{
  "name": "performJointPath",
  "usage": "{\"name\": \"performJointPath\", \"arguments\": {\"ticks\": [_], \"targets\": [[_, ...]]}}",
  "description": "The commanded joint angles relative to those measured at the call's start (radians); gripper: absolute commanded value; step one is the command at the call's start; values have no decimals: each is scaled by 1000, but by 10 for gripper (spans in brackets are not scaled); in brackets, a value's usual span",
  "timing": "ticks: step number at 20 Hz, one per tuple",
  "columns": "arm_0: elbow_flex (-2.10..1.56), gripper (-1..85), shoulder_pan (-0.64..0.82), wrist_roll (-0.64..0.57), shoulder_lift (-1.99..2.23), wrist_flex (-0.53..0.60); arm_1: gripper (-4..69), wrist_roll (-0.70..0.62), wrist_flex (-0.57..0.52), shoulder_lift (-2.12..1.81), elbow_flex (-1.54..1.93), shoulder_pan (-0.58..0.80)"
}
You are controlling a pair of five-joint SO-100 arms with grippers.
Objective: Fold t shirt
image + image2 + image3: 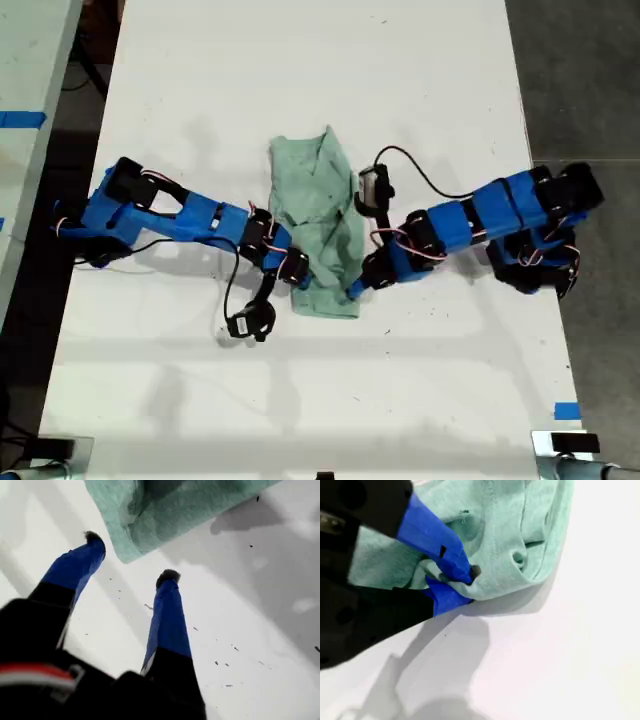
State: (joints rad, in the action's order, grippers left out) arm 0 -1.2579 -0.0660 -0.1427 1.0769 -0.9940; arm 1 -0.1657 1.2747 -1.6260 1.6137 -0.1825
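My second gripper (469, 584): jaws clamped on a rolled edge of the t shirt (510, 535). A thin fold of cloth is pinched between the blue fingertips (462, 567), low against the table (560, 655).

My first gripper (131, 555): jaws apart, nothing held. A corner of the shirt lies just ahead of the tips and is not touched. Bare table is seen between and under the fingers (167, 620).

In the exterior view the t shirt (315, 200) lies mid-table (300, 80), between the two blue arms. It is a narrow, wrinkled strip running away from the camera, already doubled over lengthwise by the look of it. Both arms are angled in toward its near end, one from the exterior view's left and one from its right. Which of them is first or second can be told from the wrist views: the one from the left is second, the one from the right is first.

Step judged: grasping the near end for a cross fold. One side is pinched and the other is not yet taken. The task is judged partway done: the sideways fold looks done, the end-to-end fold does not.

What the next move calls for:
- The open jaws need to be eased forward onto the corner and shut on it, catching every layer.
- Both grips then need to be lifted together and carried over toward the far end, kept level so the strip is not skewed.

Risks noted:
- The pinch is thin, so slip is possible.
- Only the top layer may be caught.
- If one side is raised alone, the cloth may be dragged and bunched.
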Motion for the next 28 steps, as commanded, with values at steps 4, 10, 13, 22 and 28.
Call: {"name": "performJointPath", "arguments": {"ticks": [4, 10, 13, 22, 28], "targets": [[48, -2, -23, 15, 15, -17, 5, 2, -161, 196, -43, -3], [94, -2, -37, 6, 41, -43, 7, -38, 17, 235, -307, -29], [103, -2, -46, -6, 100, -57, 7, -61, 124, 221, -428, -29], [133, -2, -40, -18, 149, -107, 312, 5, 149, 368, -453, -64], [133, -2, -49, -12, 138, -112, -2, 14, 21, 552, -503, -55]]}}
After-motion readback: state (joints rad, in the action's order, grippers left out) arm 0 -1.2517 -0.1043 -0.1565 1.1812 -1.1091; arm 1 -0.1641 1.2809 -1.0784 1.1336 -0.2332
